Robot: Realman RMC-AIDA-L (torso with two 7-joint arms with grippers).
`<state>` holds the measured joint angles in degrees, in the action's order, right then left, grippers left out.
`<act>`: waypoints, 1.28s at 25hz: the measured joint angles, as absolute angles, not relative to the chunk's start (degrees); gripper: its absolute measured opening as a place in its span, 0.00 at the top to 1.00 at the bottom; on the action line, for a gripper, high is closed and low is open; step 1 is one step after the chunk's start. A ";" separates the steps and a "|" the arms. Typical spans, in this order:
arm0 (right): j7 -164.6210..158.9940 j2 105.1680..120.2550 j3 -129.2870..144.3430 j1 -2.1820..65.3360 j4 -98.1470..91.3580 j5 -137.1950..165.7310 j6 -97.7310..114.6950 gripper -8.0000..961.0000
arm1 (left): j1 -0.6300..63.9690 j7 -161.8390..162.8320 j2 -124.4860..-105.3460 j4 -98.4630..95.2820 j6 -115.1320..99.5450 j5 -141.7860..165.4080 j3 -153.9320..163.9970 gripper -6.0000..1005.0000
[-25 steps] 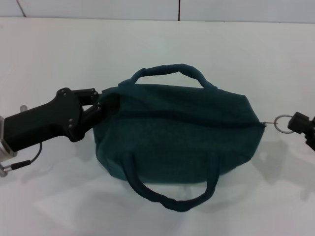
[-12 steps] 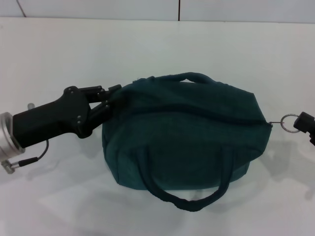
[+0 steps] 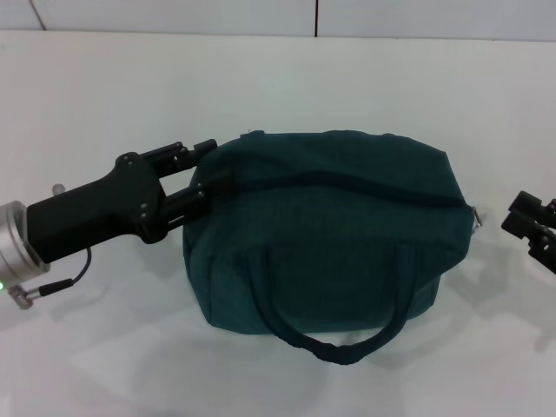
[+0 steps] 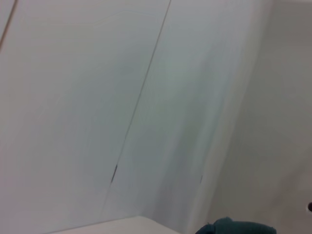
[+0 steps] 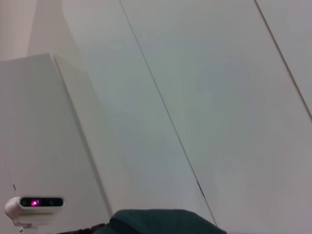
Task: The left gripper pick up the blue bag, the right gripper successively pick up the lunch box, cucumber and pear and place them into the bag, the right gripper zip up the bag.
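Observation:
The blue bag (image 3: 330,234) lies on the white table (image 3: 104,87) with its zipper line running closed across the top. One handle (image 3: 343,347) droops toward the front. My left gripper (image 3: 215,163) is at the bag's left end, its fingers spread apart around the fabric corner. At the right end, the small metal zipper pull (image 3: 477,217) hangs loose against the bag. My right gripper (image 3: 514,217) stands just right of it, apart from it, fingers nearly closed. The lunch box, cucumber and pear are out of view. Edges of the bag (image 4: 234,227) (image 5: 161,222) show in both wrist views.
White wall panels fill both wrist views. A small white device with a pink light (image 5: 34,203) shows in the right wrist view. Bare tabletop surrounds the bag on all sides.
The left fingers have spread and loosened from the bag's end. The right gripper let go of the zipper ring, which dropped back to the bag. The bag settled and its far handle fell from sight.

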<state>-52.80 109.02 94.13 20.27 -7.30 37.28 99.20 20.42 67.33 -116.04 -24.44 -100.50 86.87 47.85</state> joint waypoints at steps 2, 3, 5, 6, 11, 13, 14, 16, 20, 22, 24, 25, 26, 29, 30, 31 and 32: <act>-52.88 109.02 94.13 20.34 -7.30 37.33 98.65 0.85 | 20.41 67.14 -116.18 -24.44 -100.44 86.88 47.53 0.61; -52.88 109.01 94.11 20.34 -7.30 37.28 98.41 0.82 | 20.40 67.10 -116.22 -24.44 -100.40 86.89 47.45 0.58; -52.80 109.04 93.62 20.24 -7.30 37.10 97.92 0.76 | 20.39 66.90 -116.26 -24.44 -100.34 86.87 47.40 0.52; -52.65 109.05 93.03 20.09 -7.30 37.00 97.79 0.73 | 20.39 66.68 -116.29 -24.43 -100.32 86.85 47.27 0.48; -49.62 109.25 88.88 18.69 -7.66 36.97 97.40 0.47 | 19.71 62.67 -117.34 -24.36 -100.17 86.66 42.32 0.48; -48.41 109.37 87.34 18.33 -7.85 36.96 97.57 0.37 | 19.11 60.30 -118.05 -24.33 -100.17 86.62 39.22 0.48; -48.33 109.49 86.41 18.17 -7.88 36.97 97.68 0.33 | 18.92 59.54 -118.30 -24.31 -100.17 86.63 38.12 0.48; -48.48 109.78 84.22 17.97 -8.12 36.96 98.28 0.25 | 18.41 58.26 -118.90 -24.28 -100.18 86.60 35.37 0.48; -51.21 109.57 83.42 18.46 -10.83 37.78 99.80 0.20 | 18.38 58.29 -118.99 -24.71 -100.65 86.76 34.38 0.48; -54.92 108.75 83.49 19.56 -13.80 39.40 99.89 0.19 | 19.13 59.78 -118.51 -24.81 -101.28 87.61 34.70 0.48; -57.76 108.06 83.45 20.85 -16.40 41.51 99.92 0.18 | 20.02 62.01 -117.85 -24.98 -102.53 89.14 34.79 0.48; -58.83 107.83 83.41 21.49 -17.73 42.63 100.00 0.17 | 20.49 63.09 -117.49 -25.22 -103.30 89.76 34.79 0.48; -60.05 107.58 83.33 22.14 -19.29 44.00 100.06 0.16 | 20.92 64.51 -117.25 -25.90 -104.49 90.43 34.80 0.48; -64.75 106.74 83.16 23.91 -24.13 48.77 99.91 0.14 | 21.68 68.29 -116.96 -28.60 -108.46 91.80 34.92 0.48; -66.68 106.32 83.13 24.62 -25.64 50.55 99.94 0.13 | 21.79 68.99 -116.91 -29.11 -109.05 91.96 34.95 0.48; -68.85 105.89 83.10 25.57 -27.44 52.89 100.33 0.13 | 21.88 70.31 -116.89 -30.44 -110.33 92.28 35.22 0.48; -70.52 105.53 83.07 26.57 -28.87 54.78 100.86 0.12 | 21.97 71.31 -116.87 -31.39 -111.01 92.41 35.57 0.48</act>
